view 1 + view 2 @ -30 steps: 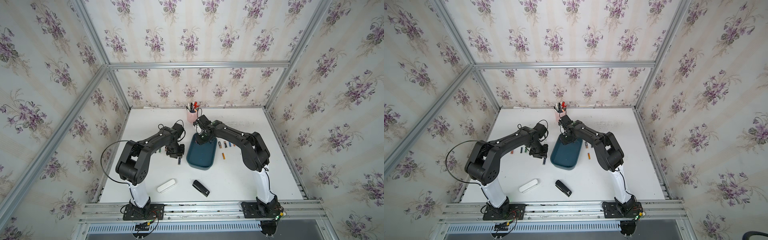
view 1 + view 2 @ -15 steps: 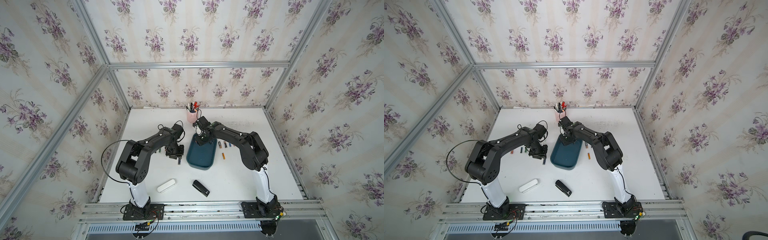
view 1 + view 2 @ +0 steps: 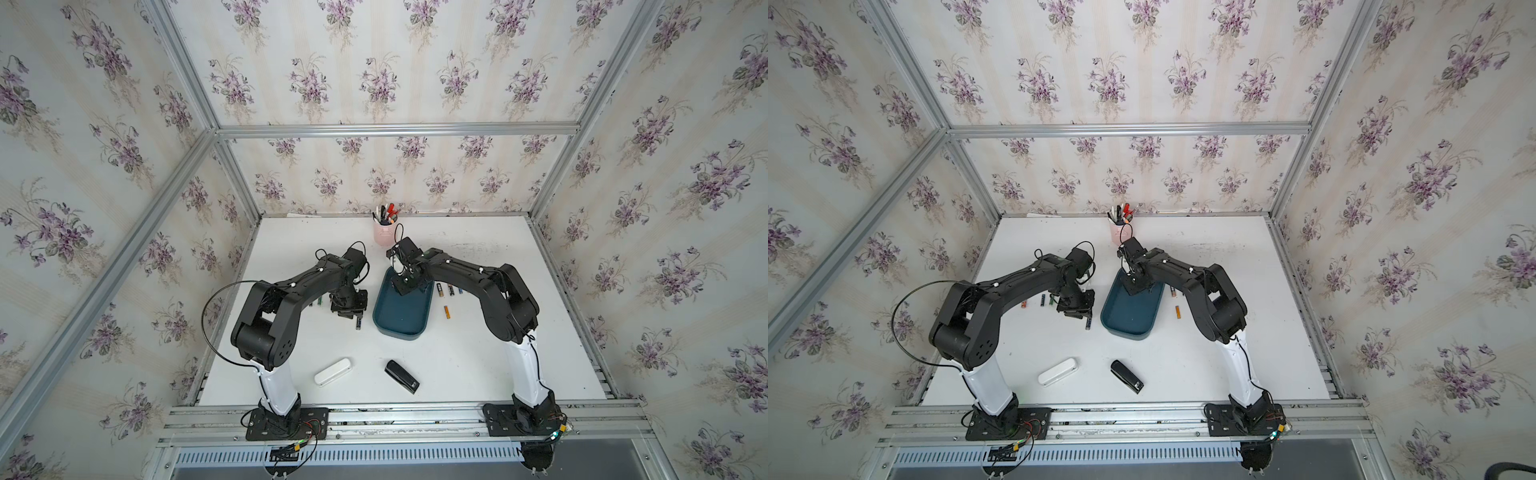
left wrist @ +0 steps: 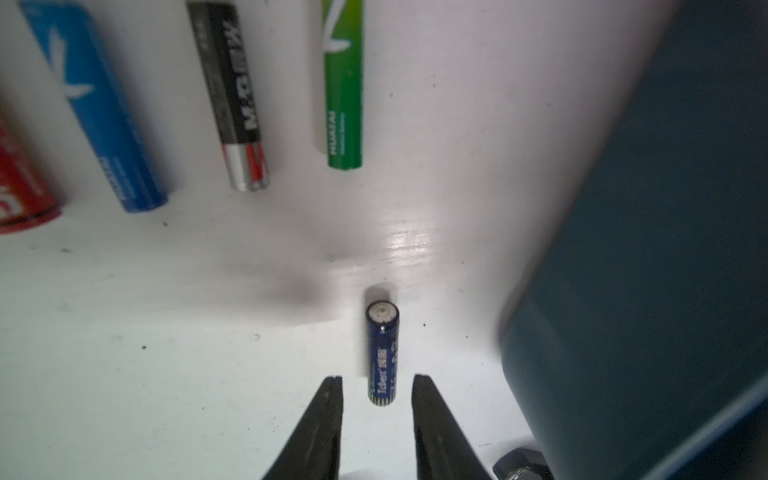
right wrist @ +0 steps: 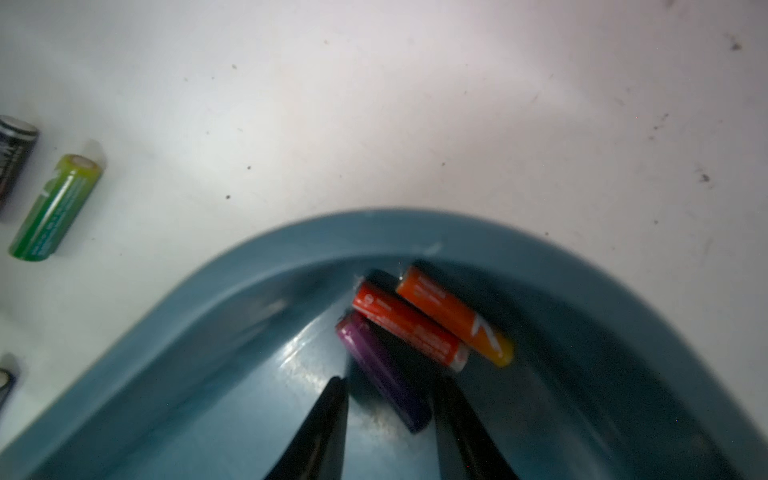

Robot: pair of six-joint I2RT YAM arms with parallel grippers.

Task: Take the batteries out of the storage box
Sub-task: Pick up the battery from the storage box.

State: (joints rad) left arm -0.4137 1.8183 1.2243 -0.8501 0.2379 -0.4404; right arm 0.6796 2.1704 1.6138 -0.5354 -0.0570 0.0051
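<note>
The teal storage box [image 3: 401, 316] sits mid-table in both top views. Inside its far rounded end lie three batteries: purple [image 5: 382, 370], red [image 5: 407, 324] and orange [image 5: 453, 316]. My right gripper [image 5: 388, 380] reaches down into that end, open, its fingers on either side of the purple cell's near end. Left of the box, my left gripper [image 4: 376, 378] hangs open just above the table. A dark blue battery [image 4: 382, 353] lies loose between and ahead of its tips. Further batteries lie on the table on both sides of the box [image 4: 665, 249].
Blue [image 4: 104, 116], black [image 4: 232, 95], green [image 4: 343, 83] and red [image 4: 20, 195] cells lie beyond the left gripper. An orange cell [image 3: 446, 311] lies right of the box. A pink pen cup [image 3: 384, 232] stands behind. A white case [image 3: 332, 372] and a black stapler [image 3: 402, 376] lie in front.
The right gripper's jaws have widened a little inside the box. The left arm has stayed put.
</note>
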